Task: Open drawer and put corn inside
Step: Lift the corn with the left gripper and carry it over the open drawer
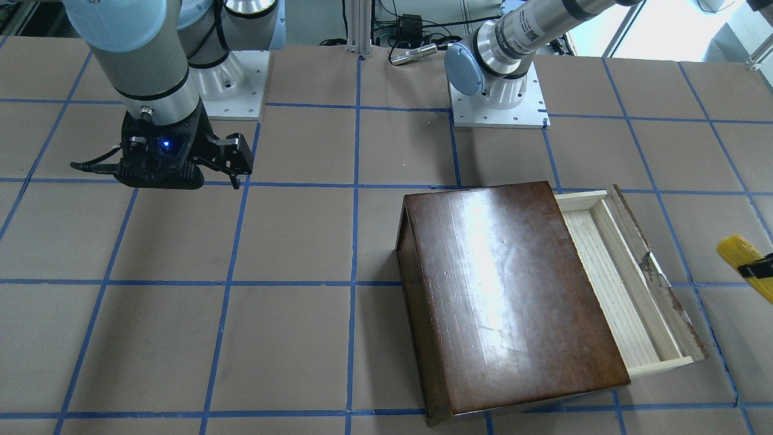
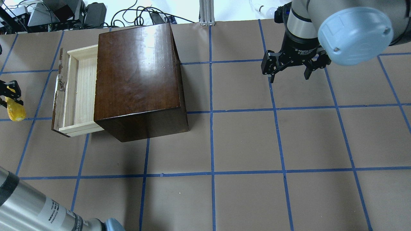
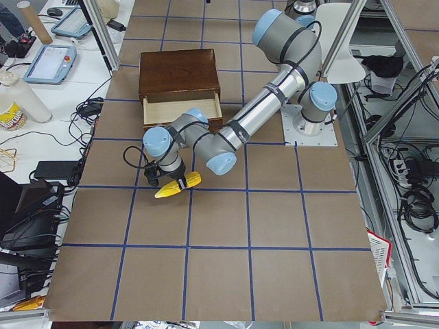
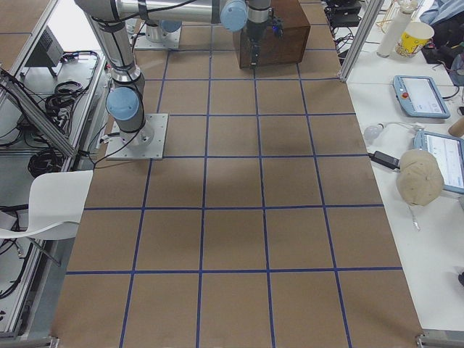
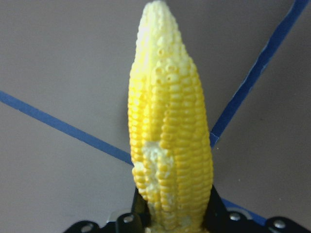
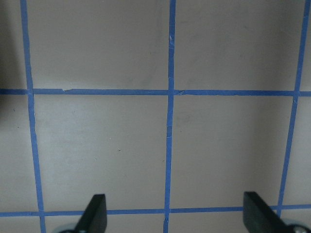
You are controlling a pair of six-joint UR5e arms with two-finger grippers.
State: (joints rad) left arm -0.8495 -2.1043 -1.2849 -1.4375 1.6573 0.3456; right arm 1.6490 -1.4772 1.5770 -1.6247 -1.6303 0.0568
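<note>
The drawer (image 2: 82,86) stands pulled out of the glossy dark-brown box (image 2: 138,77), and its pale wood tray is empty. Its chipped dark front panel (image 1: 655,272) faces away from the box. My left gripper (image 2: 7,94) is shut on the thick end of the yellow corn (image 2: 14,109), out past the drawer's front and apart from it. The corn fills the left wrist view (image 5: 167,145) and shows at the front-facing view's right edge (image 1: 740,254). My right gripper (image 2: 289,77) is open and empty over bare table, far from the box, with both fingers low in the right wrist view (image 6: 176,213).
The table is brown paper with a blue tape grid (image 2: 212,112). The two arm bases (image 1: 498,103) sit along the robot's edge. Cables and equipment (image 2: 64,12) lie beyond the table behind the box. The left arm's forearm (image 3: 260,110) passes beside the box.
</note>
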